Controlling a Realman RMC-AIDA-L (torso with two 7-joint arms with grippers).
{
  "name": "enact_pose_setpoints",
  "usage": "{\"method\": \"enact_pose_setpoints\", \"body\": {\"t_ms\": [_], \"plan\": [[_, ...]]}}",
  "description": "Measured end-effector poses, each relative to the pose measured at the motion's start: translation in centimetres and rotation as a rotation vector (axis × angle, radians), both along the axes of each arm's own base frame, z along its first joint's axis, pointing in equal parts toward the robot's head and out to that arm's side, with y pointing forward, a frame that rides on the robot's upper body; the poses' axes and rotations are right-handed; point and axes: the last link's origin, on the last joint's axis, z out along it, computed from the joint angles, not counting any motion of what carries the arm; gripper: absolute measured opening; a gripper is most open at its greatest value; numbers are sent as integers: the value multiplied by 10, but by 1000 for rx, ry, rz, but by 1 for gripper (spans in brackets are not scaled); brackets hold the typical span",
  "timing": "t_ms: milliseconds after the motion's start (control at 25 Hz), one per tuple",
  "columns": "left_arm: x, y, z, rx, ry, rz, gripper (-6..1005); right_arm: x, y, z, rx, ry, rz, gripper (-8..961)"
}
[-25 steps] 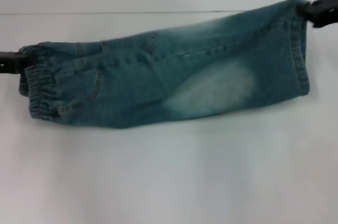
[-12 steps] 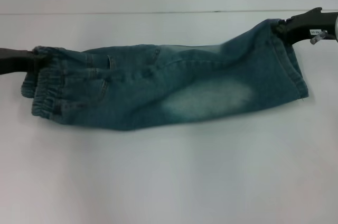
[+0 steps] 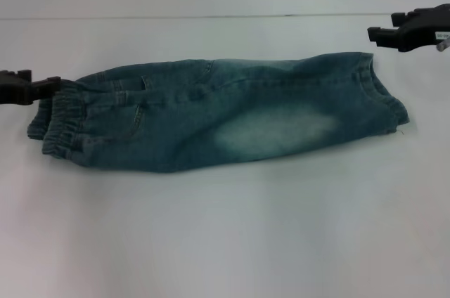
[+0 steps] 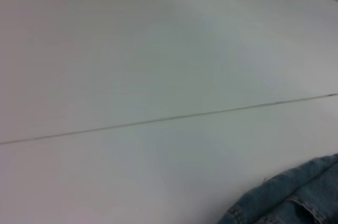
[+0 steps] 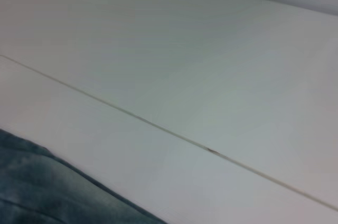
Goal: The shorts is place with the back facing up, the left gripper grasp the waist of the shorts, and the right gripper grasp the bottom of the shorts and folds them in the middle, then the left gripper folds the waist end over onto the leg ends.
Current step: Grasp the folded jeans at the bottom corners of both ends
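The blue denim shorts (image 3: 225,115) lie flat on the white table, folded lengthwise into a long band. The elastic waist (image 3: 60,126) is at the left end and the leg hems (image 3: 385,98) at the right end. My left gripper (image 3: 53,87) sits low at the far corner of the waist, open, its tip just touching the fabric edge. My right gripper (image 3: 376,31) hovers open above and beyond the leg end, apart from the cloth. A corner of the shorts (image 4: 296,203) shows in the left wrist view, and an edge of the shorts (image 5: 47,192) in the right wrist view.
The white table (image 3: 225,242) stretches bare in front of the shorts. A thin seam (image 3: 211,16) runs across it behind the shorts. A pale wall stands beyond.
Both ends of the shorts have dropped flat onto the table. The right gripper has let go of the leg end and moved down a little. The left gripper has opened at the waist.
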Motion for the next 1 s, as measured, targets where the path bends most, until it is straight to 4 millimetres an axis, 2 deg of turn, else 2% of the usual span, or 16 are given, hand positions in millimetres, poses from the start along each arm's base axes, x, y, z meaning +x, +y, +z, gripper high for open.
{"method": "enact_pose_setpoints", "body": {"t_ms": [80, 160, 320, 600, 800, 1000], "plan": [[-1, -4, 4, 7, -5, -17, 610, -2, -5, 2, -9, 25, 26, 405], [-2, -13, 12, 22, -20, -50, 652, -5, -12, 2, -24, 63, 60, 445], [-5, -36, 24, 32, -48, -125, 736, -6, -31, -2, -75, 138, 149, 609], [-28, -82, 16, -1, -66, -183, 868, 7, -77, -20, -112, 299, 345, 909], [-38, -106, 5, -36, -81, -207, 908, 25, -109, -47, -195, 323, 436, 920], [-43, -111, -7, -59, -79, -201, 907, 34, -141, -72, -267, 352, 538, 923]]}}
